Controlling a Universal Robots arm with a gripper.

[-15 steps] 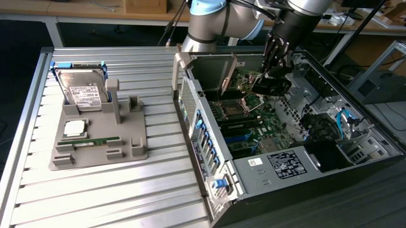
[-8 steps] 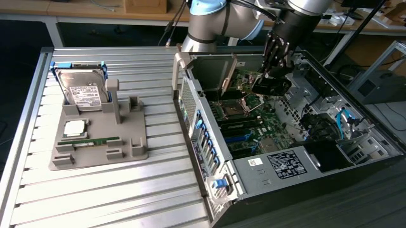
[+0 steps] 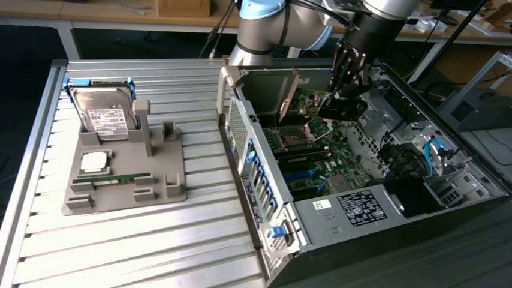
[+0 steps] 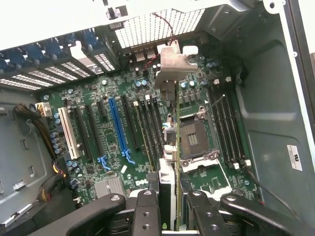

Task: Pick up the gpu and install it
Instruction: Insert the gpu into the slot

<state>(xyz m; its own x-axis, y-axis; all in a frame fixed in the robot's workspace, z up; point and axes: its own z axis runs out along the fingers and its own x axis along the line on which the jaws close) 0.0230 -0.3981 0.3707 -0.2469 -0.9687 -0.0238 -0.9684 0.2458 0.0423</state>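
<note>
In the wrist view the gpu [image 4: 175, 142] is seen edge-on as a thin dark card running away from my fingers [image 4: 147, 211], with its silver bracket [image 4: 172, 61] at the far end. My gripper [image 4: 170, 206] is shut on the card's near end, one finger on each side. The card hangs above the motherboard [image 4: 98, 147], in line with the edge of the empty processor socket [image 4: 194, 135]. The long blue slot [image 4: 117, 123] and the black slots lie off to one side. In the exterior view the gripper [image 3: 341, 111] reaches down into the open computer case [image 3: 336, 240].
On the slatted table at the exterior view's left, a grey fixture [image 3: 164, 180] holds a silver hard drive [image 3: 104, 114], a processor [image 3: 95, 161] and a green memory stick [image 3: 112, 178]. Case walls, blue latches [image 3: 260, 180] and cable bundles [image 4: 47, 132] surround the motherboard.
</note>
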